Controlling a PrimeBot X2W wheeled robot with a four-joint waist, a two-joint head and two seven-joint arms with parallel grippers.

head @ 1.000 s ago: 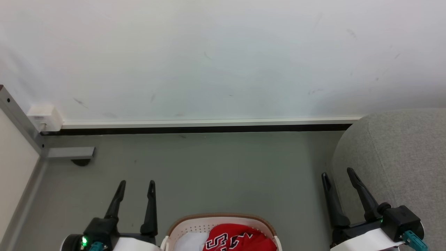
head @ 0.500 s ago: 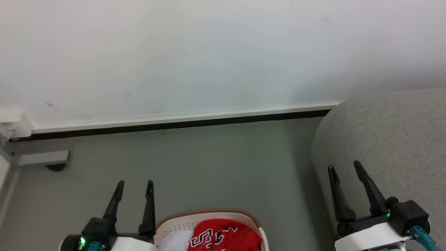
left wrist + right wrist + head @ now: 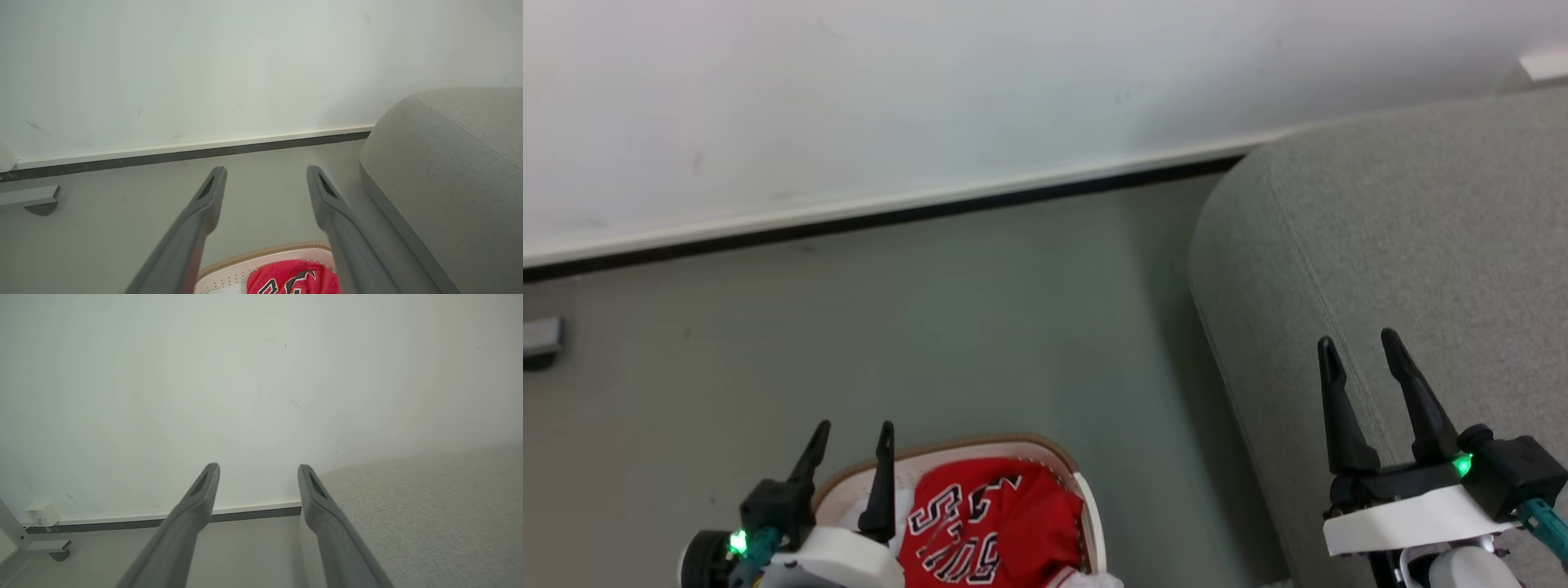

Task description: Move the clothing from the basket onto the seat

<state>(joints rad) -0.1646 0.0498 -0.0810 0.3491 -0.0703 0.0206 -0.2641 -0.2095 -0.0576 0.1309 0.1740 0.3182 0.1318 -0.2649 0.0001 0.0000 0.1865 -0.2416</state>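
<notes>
Rightward the head view has swung. Nearest, bright-red lettered jerseys (image 3: 984, 523) lie in the cream-white holed plastic basket (image 3: 980, 446). The left gripper (image 3: 854, 426) hovers at its rim, the right gripper (image 3: 1357, 338) over the rounded edge of the large light-grey fabric seat (image 3: 1380, 229), both spread wide, empty. Bare grey floor (image 3: 931, 310) separates basket and seat.

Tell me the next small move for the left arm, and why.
Likely lower the left gripper onto the red jersey: its fingers stand open and empty beside the jersey, which lies in the basket, not on the seat.
</notes>
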